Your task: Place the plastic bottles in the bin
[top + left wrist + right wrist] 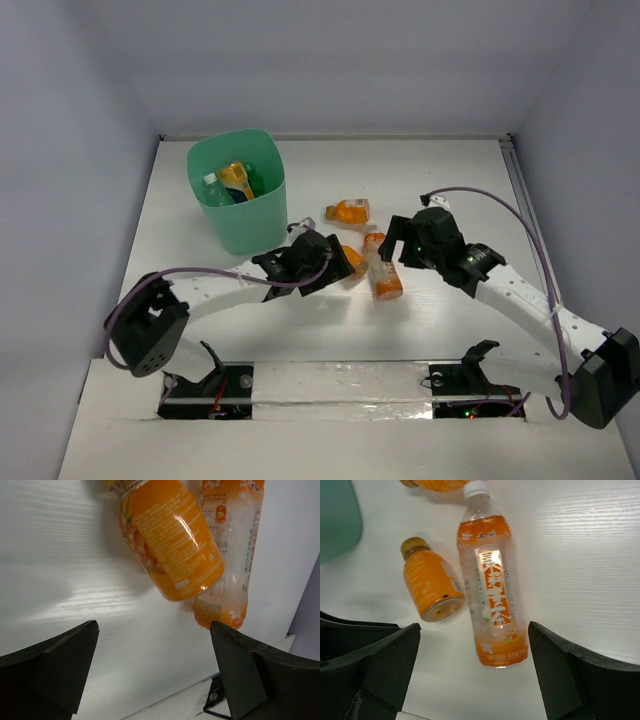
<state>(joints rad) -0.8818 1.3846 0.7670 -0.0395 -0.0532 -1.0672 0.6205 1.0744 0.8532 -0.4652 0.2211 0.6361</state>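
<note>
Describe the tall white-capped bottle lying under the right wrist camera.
The tall bottle is clear plastic with a white cap and an orange label printed with white characters. It lies on its side on the white table, with the cap pointing toward the far edge. A short orange bottle lies close beside it; whether they touch is unclear.

Vertical white characters, illegible, on the tall bottle (492,595)

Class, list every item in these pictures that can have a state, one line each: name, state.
bin: upright, holding bottles
short orange bottle: lying on table, capped
tall orange-label bottle: lying on table, capped
far orange bottle: lying on table
left gripper: open, empty
right gripper: open, empty
</note>
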